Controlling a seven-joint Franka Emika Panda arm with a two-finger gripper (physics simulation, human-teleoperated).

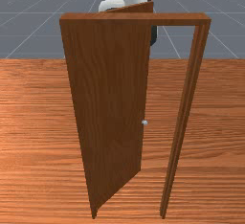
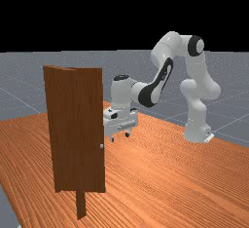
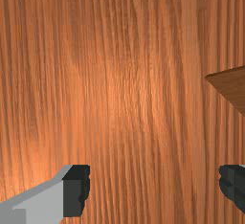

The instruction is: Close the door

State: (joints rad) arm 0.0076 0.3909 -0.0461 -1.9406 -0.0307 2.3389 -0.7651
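Door (image 1: 110,98) beside the open claw (image 2: 120,137)

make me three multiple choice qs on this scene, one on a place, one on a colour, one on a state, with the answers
1. In the far view, where is the end effector?
A) far view's left of the door
B) far view's right of the door
C) directly above the door

2. What colour is the knob?
A) black
B) red
C) pale, near white

3. How does the door stand?
A) open
B) shut
C) flat on the table

Key:
1. B: it hangs past the door's knob edge, toward the arm's base.
2. C: it shows as a pale dot against the brown wood.
3. A: the front view shows a wide gap between its knob edge and the frame's post.
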